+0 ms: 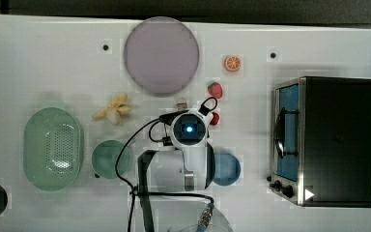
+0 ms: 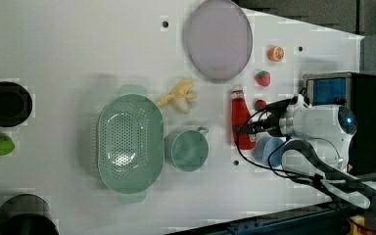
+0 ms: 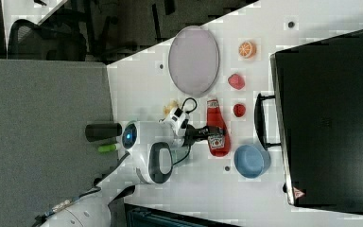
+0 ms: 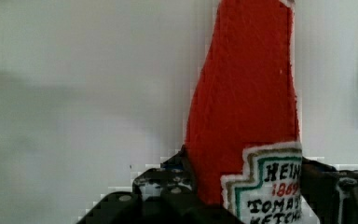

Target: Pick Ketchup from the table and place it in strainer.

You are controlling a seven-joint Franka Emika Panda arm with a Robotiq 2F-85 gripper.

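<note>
The ketchup (image 2: 241, 115), a red bottle with a white cap and a label, lies flat on the white table between the grey-lilac plate and the blue bowl. My gripper (image 2: 245, 131) is down over its lower body. In the wrist view the dark fingers (image 4: 168, 182) press against both sides of the ketchup (image 4: 247, 93) at its label. In the right view the gripper (image 3: 211, 137) sits on the labelled end of the ketchup (image 3: 215, 120). In the top view my wrist covers the bottle, and its white cap (image 1: 181, 102) peeks out. The mint-green strainer (image 1: 31, 145) sits at the top view's left with nothing in it.
A green cup (image 1: 110, 158) stands between the strainer and my arm. A blue bowl (image 1: 227, 169) is close beside the arm. Strawberries (image 1: 215, 90), an orange slice (image 1: 232, 63), bananas (image 1: 113, 110) and the plate (image 1: 161, 54) lie behind. A toaster oven (image 1: 333, 140) occupies the top view's right.
</note>
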